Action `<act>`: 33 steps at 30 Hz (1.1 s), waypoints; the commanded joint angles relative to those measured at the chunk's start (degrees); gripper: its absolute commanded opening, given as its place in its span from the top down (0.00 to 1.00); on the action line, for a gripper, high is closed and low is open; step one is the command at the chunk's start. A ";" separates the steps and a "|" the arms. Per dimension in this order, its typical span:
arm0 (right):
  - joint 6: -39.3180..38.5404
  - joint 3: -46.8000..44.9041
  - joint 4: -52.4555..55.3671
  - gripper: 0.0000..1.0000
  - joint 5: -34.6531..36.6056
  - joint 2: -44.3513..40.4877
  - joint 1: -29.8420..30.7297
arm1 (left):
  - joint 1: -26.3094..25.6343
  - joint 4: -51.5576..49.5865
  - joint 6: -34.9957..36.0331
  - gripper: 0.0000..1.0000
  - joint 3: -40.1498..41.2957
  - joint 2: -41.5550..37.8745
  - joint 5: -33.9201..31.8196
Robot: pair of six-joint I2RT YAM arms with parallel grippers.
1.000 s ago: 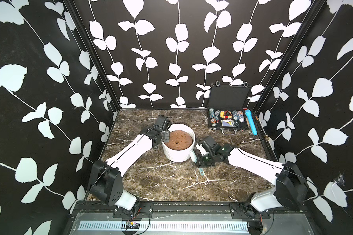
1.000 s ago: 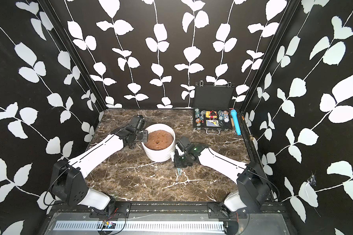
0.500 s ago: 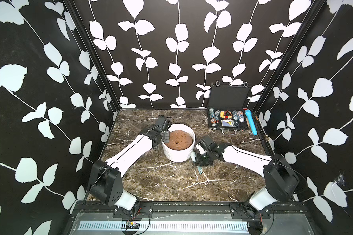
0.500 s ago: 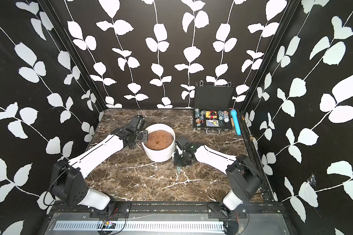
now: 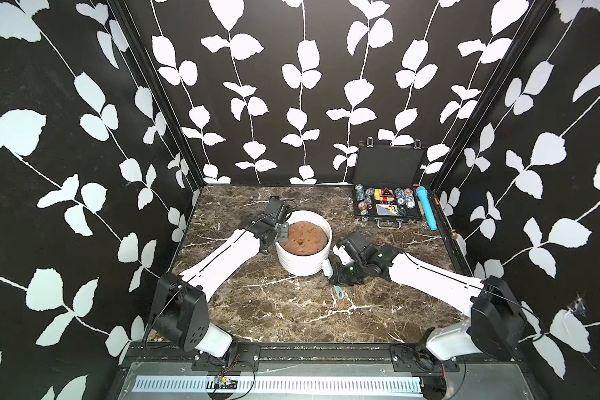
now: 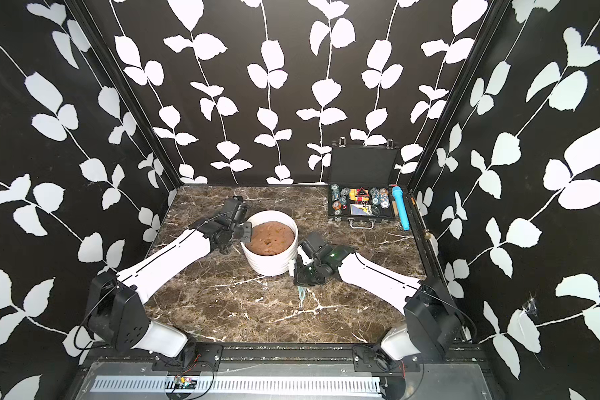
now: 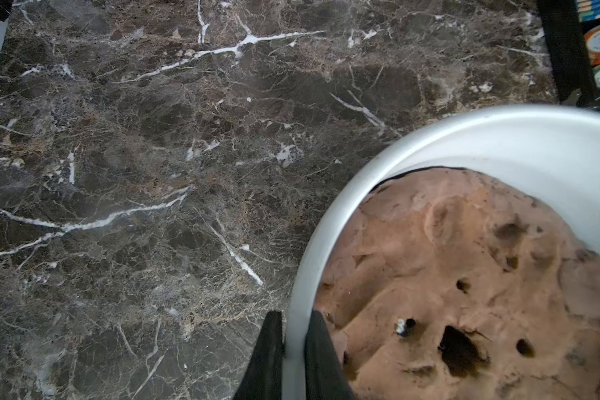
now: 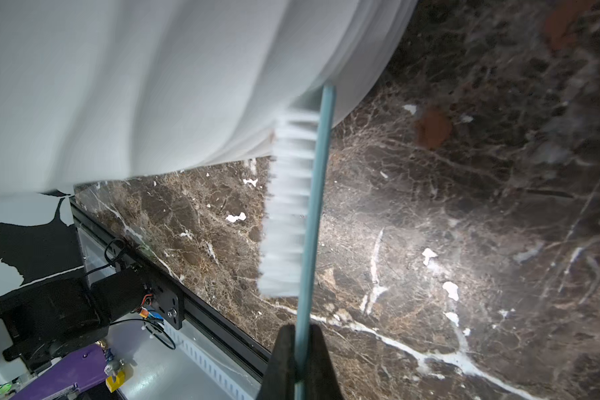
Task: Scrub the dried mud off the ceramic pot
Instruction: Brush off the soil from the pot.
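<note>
The ceramic pot is white and ribbed and stands mid-table, filled by a lumpy brown mound. My left gripper is shut on the pot's rim, one finger outside the wall and one inside. My right gripper is shut on the teal handle of a brush. The brush's white bristles press the pot's outer wall low on its right side. Two reddish-brown patches of dried mud lie on the marble beside the pot.
An open black case of coloured chips stands at the back right, with a blue cylinder next to it. Patterned walls close in the marble table on three sides. A black rail runs along the front edge.
My right gripper has slid the brush slightly toward the table's front along the pot's side, and its arm has changed pose. The left gripper and the pot have stayed put.
</note>
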State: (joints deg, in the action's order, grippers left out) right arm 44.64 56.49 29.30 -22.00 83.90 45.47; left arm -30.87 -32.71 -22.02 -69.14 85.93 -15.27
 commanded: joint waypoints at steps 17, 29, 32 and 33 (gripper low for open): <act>-5.55 1.14 -2.67 1.00 4.89 2.29 -1.57 | -2.44 0.87 -2.93 1.00 2.51 5.01 6.26; -23.10 10.09 17.45 1.00 25.04 3.22 -2.60 | -2.44 -2.56 0.41 0.64 -3.20 5.86 1.25; -24.71 9.89 17.05 1.00 24.72 2.15 -3.85 | -2.37 -4.58 2.11 0.52 -6.54 6.07 -1.07; -25.11 9.96 17.20 1.00 24.80 1.88 -4.18 | -2.40 -5.55 2.48 0.50 -8.08 6.04 -1.80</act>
State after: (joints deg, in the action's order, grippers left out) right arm 23.27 65.76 43.97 -0.10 87.57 42.44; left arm -32.56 -35.48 -21.10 -73.45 92.01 -17.02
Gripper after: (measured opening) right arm 0.059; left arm 0.485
